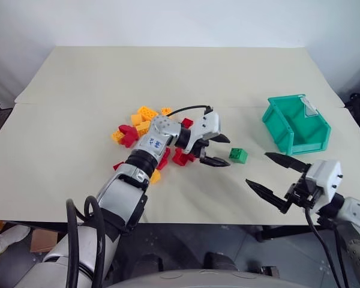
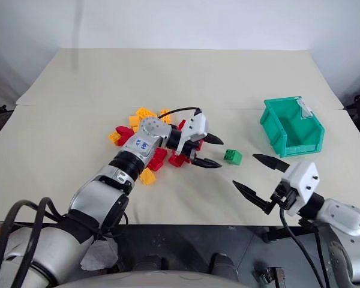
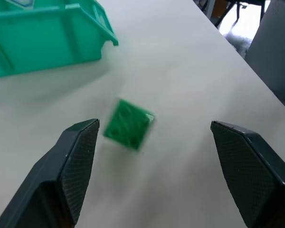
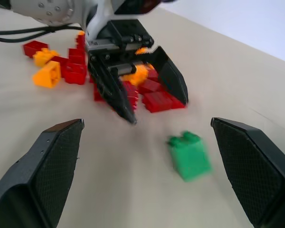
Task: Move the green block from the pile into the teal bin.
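The green block (image 1: 238, 155) sits on the desk (image 1: 168, 84) by itself, out of the pile (image 1: 145, 132) and in the open stretch between the pile and the teal bin (image 1: 297, 124). We take this spot as deliberate in effect: away from the red and yellow bricks, it offers bare sides to grip, with no neighbours to snag. Nothing touches it. The left end effector (image 1: 214, 150) reaches across from the pile side with both fingers spread wide, tips just beside the block and pointing at it; the left wrist view shows the block lying ahead of the gap between the two black fingers, nearer one than the other, with the bin beyond. No grip exists here, so the block rests free on the desk. The right end effector (image 1: 276, 177) hangs near the desk's front edge on the bin side, also wide and holding nothing, aimed back toward the block and the left arm's fingers. We judge that the block lies within reach of either arm; the right one is better placed for the bin. The bin stands well apart to the right, its inside looking bare as far as we can see. The transfer itself is not yet done.
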